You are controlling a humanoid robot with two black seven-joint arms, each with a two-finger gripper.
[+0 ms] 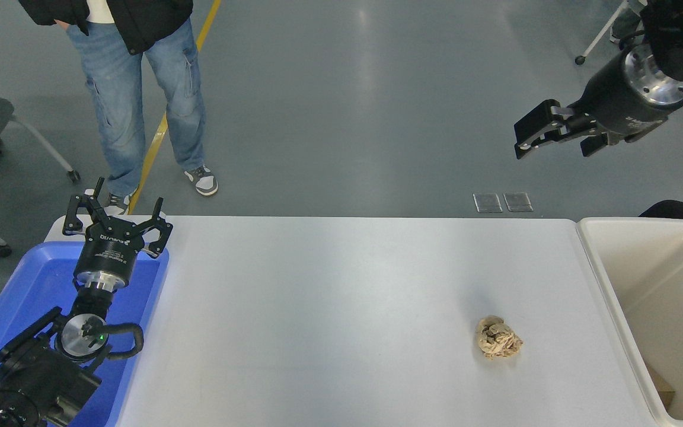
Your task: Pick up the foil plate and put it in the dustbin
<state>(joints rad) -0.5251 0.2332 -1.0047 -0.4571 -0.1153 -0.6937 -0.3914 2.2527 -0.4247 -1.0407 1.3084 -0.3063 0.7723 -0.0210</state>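
**A:** Where is the right arm?

**B:** High in the upper right of the head view, well above the table point(341, 284). Its gripper point(546, 135) points left and a little down, over the grey floor beyond the table's far edge. The fingers stand wide apart and there is nothing between them.

**A:** And the foil plate?

**B:** I cannot see it anywhere. It is not in the gripper and not on the table. The dustbin point(605, 279) sits against the table's right end, a cream bin with a thick rounded rim. Only part of its inside shows: pale walls and a bit of brown at the bottom corner. The rest of the bin runs out of view, so I cannot tell whether the plate lies in there.

**A:** What is on the table, then?

**B:** One crumpled tan paper wad point(497, 337), lying alone on the right half, near the bin but apart from it.

**A:** The left arm?

**B:** Parked at the lower left, over the blue tray point(33, 279) that sits at the table's left end. The left gripper point(117, 220) points away from the camera with its fingers spread wide, holding nothing.

**A:** Anyone around?

**B:** A person point(140, 89) in blue jeans and a dark jacket stands on the floor past the table's far left corner
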